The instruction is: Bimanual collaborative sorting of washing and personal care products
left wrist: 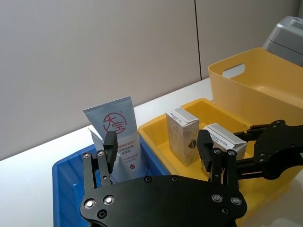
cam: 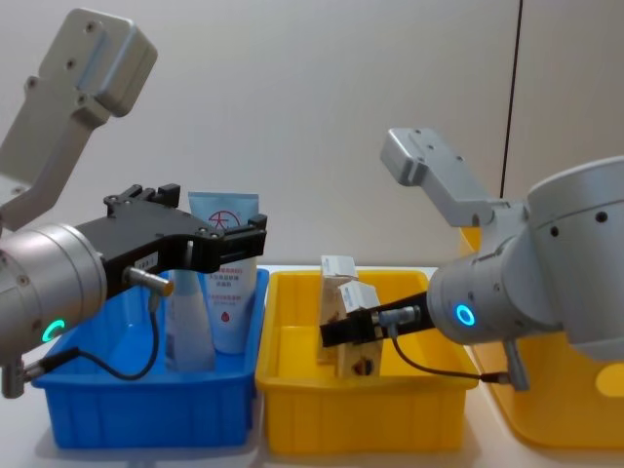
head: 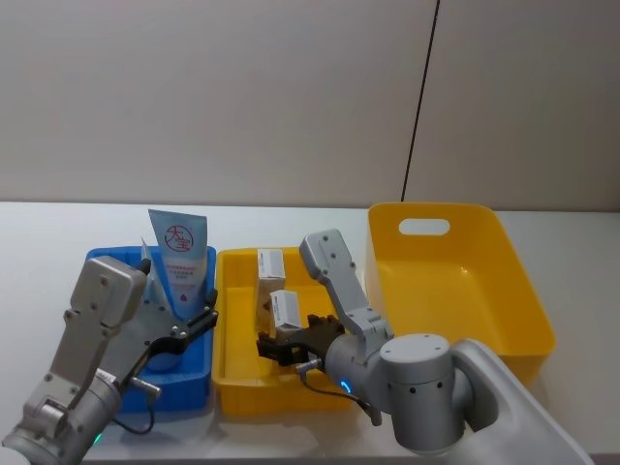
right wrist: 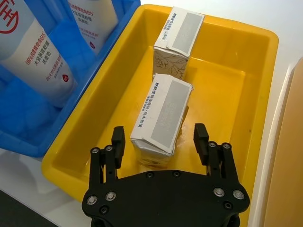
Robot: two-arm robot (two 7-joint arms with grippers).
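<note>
We judge sorting barely begun; tubes (head: 177, 254) fill the blue tray (head: 184, 392), boxes (head: 270, 263) the yellow tray (head: 281, 397). Our right gripper (right wrist: 159, 135) straddles the near box (right wrist: 161, 111), unclenched; left gripper (left wrist: 157, 144) hovers released.

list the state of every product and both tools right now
tall tube, upright in the blue tray, not held
second tube, upright beside it, not held
far box, upright in the small yellow tray, closed
near box, standing, closed, not gripped
left tool, open, above the blue tray
right tool, open, straddling the near box without touching
</note>
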